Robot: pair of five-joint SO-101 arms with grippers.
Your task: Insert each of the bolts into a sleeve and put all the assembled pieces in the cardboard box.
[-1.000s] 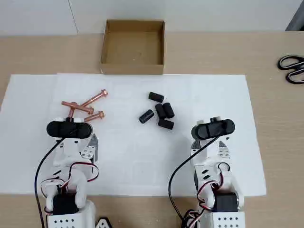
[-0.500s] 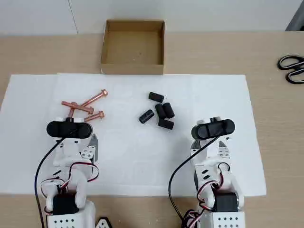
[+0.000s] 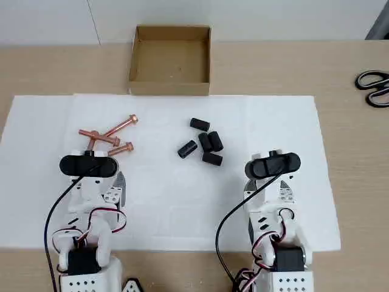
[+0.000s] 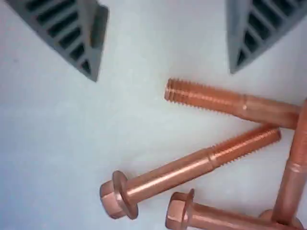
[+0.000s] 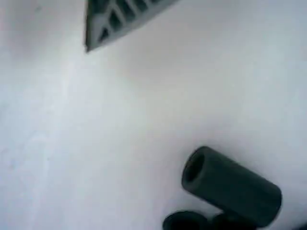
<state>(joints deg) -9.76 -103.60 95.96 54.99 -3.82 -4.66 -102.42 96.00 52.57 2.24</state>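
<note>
Four copper-coloured flanged metal bolts (image 3: pixel 108 135), lying in a loose, crossed heap on the white paper sheet (image 3: pixel 164 201), at about ten o'clock from its middle. Touching and overlapping one another, none yet sitting in a sleeve.

Five short black cylindrical sleeves (image 3: pixel 203 143), clustering at about one o'clock from the sheet's middle, all lying on their sides, well apart from the bolts.

Standing off the sheet at twelve o'clock, on the light wooden table (image 3: pixel 292 67): the open brown cardboard box (image 3: pixel 172 89), its near wall just beside the paper's far edge.

Hanging low at about six o'clock from the bolt heap: the left gripper (image 4: pixel 163 73), gaping wide and gripping nothing, its grey ribbed fingers (image 4: pixel 81 38) flanking bare paper, the threaded end of one bolt lying just past the tips.

Sitting at about four o'clock from the sleeve cluster: the right gripper (image 5: pixel 115 26), with one sleeve (image 5: pixel 230 191) lying near it, hollow end showing. Not possible telling whether gaping wide or narrow.

Resting near the table's edge at two o'clock, well off the sheet: black-handled scissors (image 3: pixel 372 88).
</note>
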